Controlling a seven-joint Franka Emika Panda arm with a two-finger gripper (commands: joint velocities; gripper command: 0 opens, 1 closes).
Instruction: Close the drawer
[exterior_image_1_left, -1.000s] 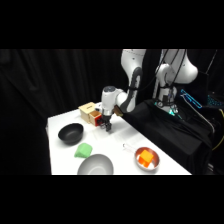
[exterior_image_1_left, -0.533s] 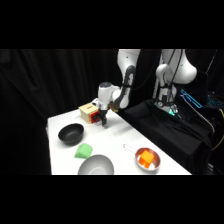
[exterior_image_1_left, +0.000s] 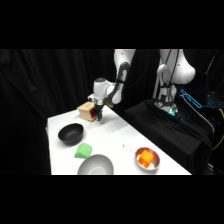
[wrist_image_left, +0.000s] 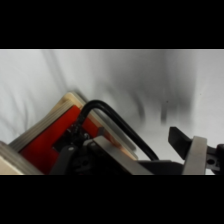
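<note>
The hand (exterior_image_1_left: 99, 118) is set against the drawer (exterior_image_1_left: 91, 114) front, presumably for pushing it shut; its opening cannot be told.

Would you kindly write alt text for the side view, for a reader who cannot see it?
A white robot arm reaches down so its gripper is at the red front of a small wooden drawer near the far edge of a white table. In front sit a black bowl, a green block, a grey bowl and a metal bowl holding an orange block.
</note>
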